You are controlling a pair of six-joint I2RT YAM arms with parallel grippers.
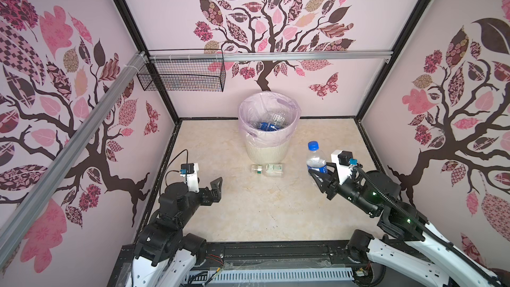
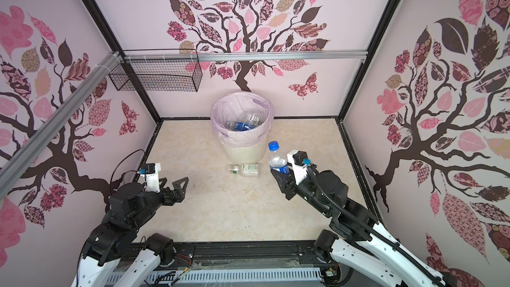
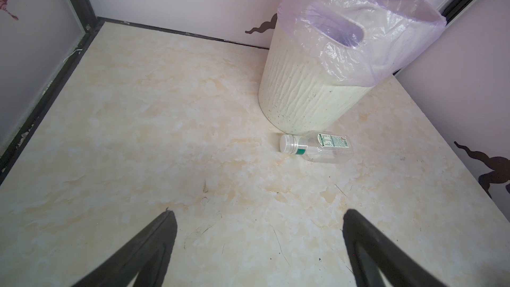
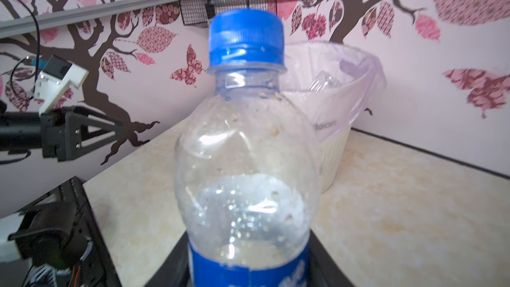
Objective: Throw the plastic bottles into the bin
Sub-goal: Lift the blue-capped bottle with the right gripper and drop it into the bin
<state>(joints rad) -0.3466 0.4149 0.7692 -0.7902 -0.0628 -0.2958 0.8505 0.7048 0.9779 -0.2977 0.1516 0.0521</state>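
Observation:
My right gripper (image 1: pixel 318 173) (image 2: pixel 279 173) (image 4: pixel 248 266) is shut on a clear blue-capped bottle (image 1: pixel 315 158) (image 2: pixel 276 157) (image 4: pixel 245 144) with a blue label, held upright above the floor just right of the bin. The cream ribbed bin (image 1: pixel 267 151) (image 2: pixel 244 153) (image 3: pixel 309 89) (image 4: pixel 335 147) with its pink liner stands at the back centre, with several clear bottles (image 1: pixel 271 123) (image 2: pixel 244 122) inside. A clear white-capped bottle (image 1: pixel 267 169) (image 2: pixel 244 169) (image 3: pixel 317 147) lies on its side in front of the bin. My left gripper (image 1: pixel 214 189) (image 2: pixel 176 187) (image 3: pixel 259 216) hovers open at the left, empty.
A black wire mesh basket (image 1: pixel 182 74) (image 2: pixel 156 74) (image 4: pixel 229 9) hangs from the aluminium rail on the back wall, upper left. Patterned walls close in the marbled floor (image 1: pixel 248 211) (image 2: pixel 234 211) on three sides. A black rail (image 1: pixel 276 252) runs along the front edge.

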